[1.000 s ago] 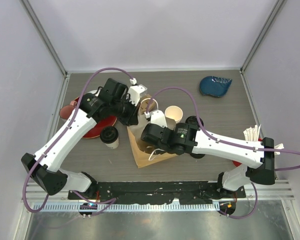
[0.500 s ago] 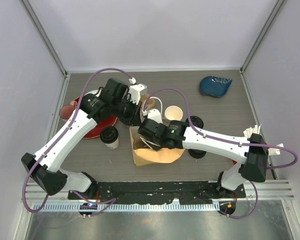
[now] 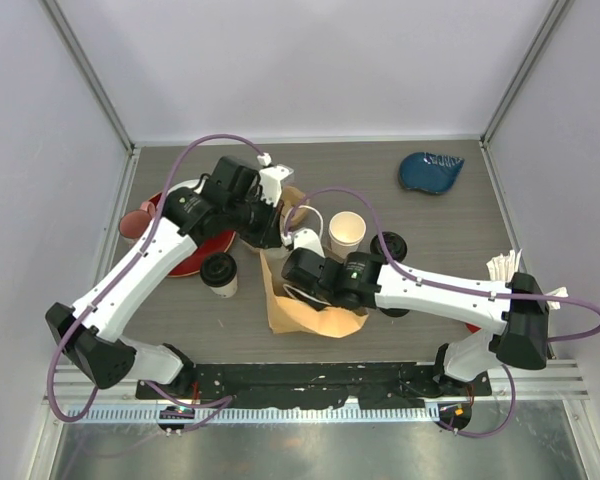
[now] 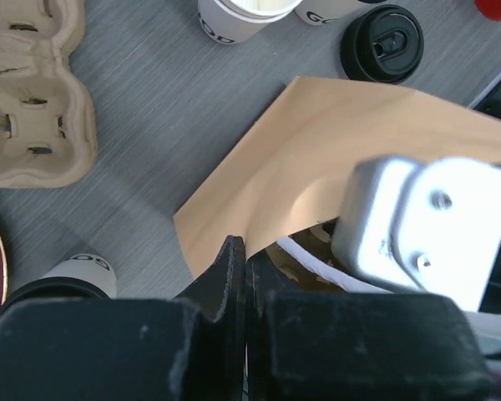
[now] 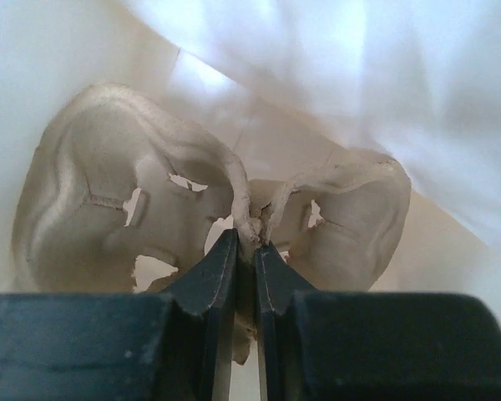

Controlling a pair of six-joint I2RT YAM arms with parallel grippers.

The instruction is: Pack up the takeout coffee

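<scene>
Grey table [image 3: 230,325] with thin wood-like streaks, shut in by smooth pale walls. Two white arms with purple cables, left arm [image 3: 130,275] and right arm [image 3: 450,290], both bent in toward the middle. Brown paper bag [image 3: 315,318] there, thin and creased, open mouth at its top. Round shiny red plate [image 3: 190,262] to the left of the bag. Bumpy tan spare tray [image 4: 29,92] of pressed paper with round pockets, flat on the table behind the bag. Inside the bag, another like it, the cup tray [image 5: 150,200], rough and pale, with a thin ridge between its pockets. First coffee cup [image 3: 219,273]: white paper, round black plastic lid, standing straight up with the lid on top, just left of the bag and beside the red plate, outside the bag. Second coffee cup [image 4: 382,42]: same look, also standing tall with the lid up, right of the bag and near a white open cup [image 3: 347,232]. Left gripper [image 4: 240,255] squeezed tight on the thin edge of the bag's mouth. Right gripper [image 5: 245,251] deep in the bag, black fingers pinched on the cup tray's middle ridge.
</scene>
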